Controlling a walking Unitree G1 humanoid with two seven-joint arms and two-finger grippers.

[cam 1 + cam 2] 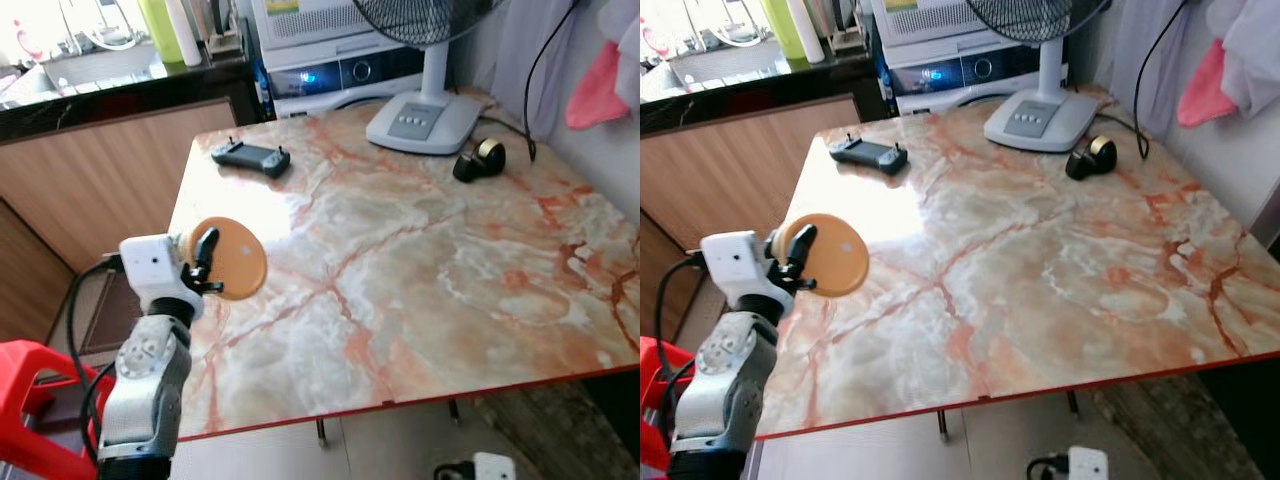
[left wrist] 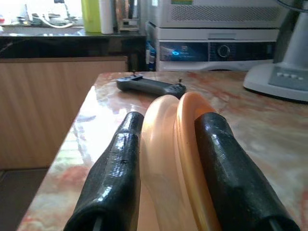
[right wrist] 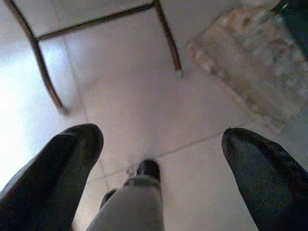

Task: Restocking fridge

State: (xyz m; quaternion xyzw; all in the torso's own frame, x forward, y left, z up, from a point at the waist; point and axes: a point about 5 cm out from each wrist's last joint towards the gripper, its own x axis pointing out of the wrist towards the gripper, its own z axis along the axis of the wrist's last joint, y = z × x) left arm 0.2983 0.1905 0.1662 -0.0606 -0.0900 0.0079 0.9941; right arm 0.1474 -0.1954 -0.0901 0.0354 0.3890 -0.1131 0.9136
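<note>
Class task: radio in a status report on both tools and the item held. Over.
Left tool shut on orange disc, at the marble table's near-left edge. Right tool open, hanging over floor. Controller, fan base, tape roll at far side.

Daylight came from the window behind the counter [image 1: 120,95], blown out to white there. A bright glare patch lay on the marble table [image 1: 420,280] near the black controller [image 1: 251,157]. Head views were sharp; the right wrist view was soft, its near fingers blurred.

Home kitchen: marble table [image 1: 420,280], washing machine [image 1: 345,75].
</note>
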